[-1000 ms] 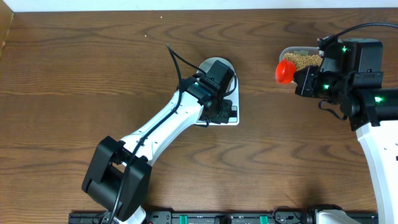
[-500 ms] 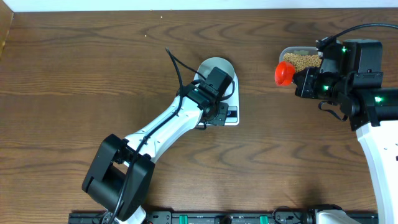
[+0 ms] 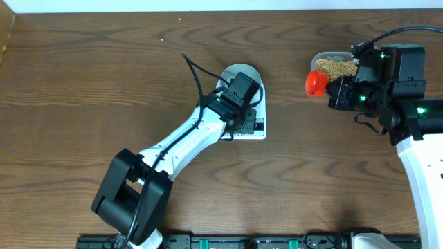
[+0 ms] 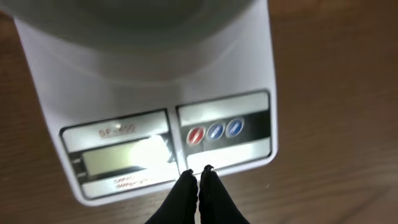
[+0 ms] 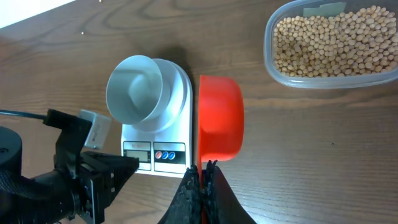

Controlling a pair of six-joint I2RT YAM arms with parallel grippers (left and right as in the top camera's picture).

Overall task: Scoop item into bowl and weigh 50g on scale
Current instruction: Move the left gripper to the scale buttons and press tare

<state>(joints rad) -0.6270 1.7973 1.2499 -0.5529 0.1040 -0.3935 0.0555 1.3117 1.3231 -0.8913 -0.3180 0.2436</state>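
Left gripper (image 4: 198,176) (fingers together, empty) has shifted slightly over the front edge of the scale (image 4: 149,84); right gripper (image 5: 200,171) clamps a red scoop (image 5: 219,118) near the tub (image 5: 268,50)

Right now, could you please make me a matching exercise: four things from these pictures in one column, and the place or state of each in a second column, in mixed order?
Things:
1. bowl
2. beans
3. red scoop
4. left gripper

Places or states:
A. inside the clear tub
B. shut, at the front edge of the scale
C. held by the right gripper
D. standing on the scale, empty

Pairs: 1-D, 2-A, 3-C, 4-B
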